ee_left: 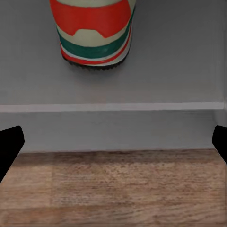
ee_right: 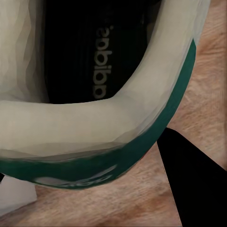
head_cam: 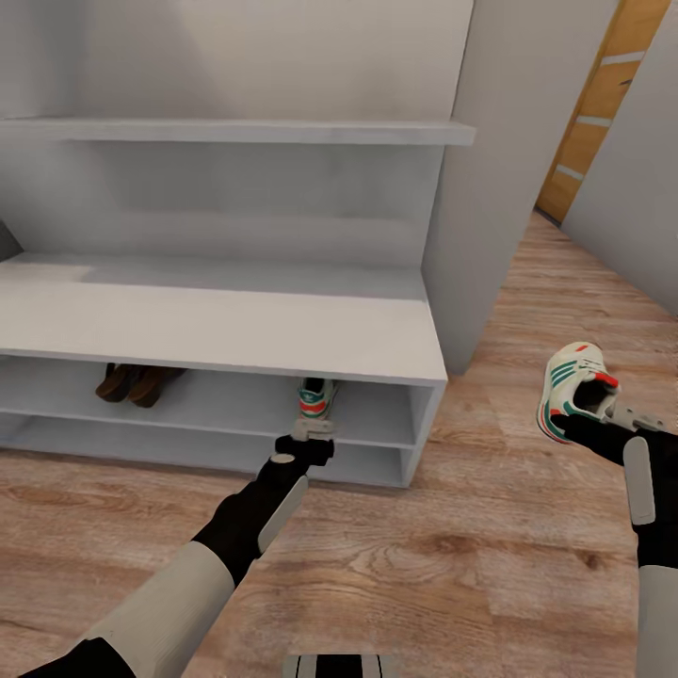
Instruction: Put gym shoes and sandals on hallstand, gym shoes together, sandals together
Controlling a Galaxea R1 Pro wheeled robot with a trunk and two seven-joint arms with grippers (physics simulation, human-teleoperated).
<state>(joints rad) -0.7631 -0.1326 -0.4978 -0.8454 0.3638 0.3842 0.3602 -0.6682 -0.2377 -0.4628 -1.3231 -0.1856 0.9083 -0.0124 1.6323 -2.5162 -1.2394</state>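
The white hallstand (head_cam: 217, 320) stands ahead on the corridor floor (head_cam: 424, 565). Both dark brown sandals (head_cam: 137, 381) lie side by side at the left of its upper shelf bay. One gym shoe (head_cam: 315, 397) sits on the same shelf further right, heel toward me. My left gripper (head_cam: 311, 431) hovers open just in front of that heel; the left wrist view shows the red and green heel (ee_left: 94, 33) on the shelf (ee_left: 179, 71), fingers spread wide and apart from it. My right gripper (head_cam: 607, 416) is shut on the collar of the second gym shoe (head_cam: 576, 391), held above the floor at right. The right wrist view is close on its collar (ee_right: 94, 127).
A grey wall pillar (head_cam: 490, 188) rises right beside the hallstand's right end. A wooden door (head_cam: 593, 113) shows at the far right back. A floating shelf (head_cam: 235, 132) hangs over the bench top. Open floor lies between the hallstand and my right arm.
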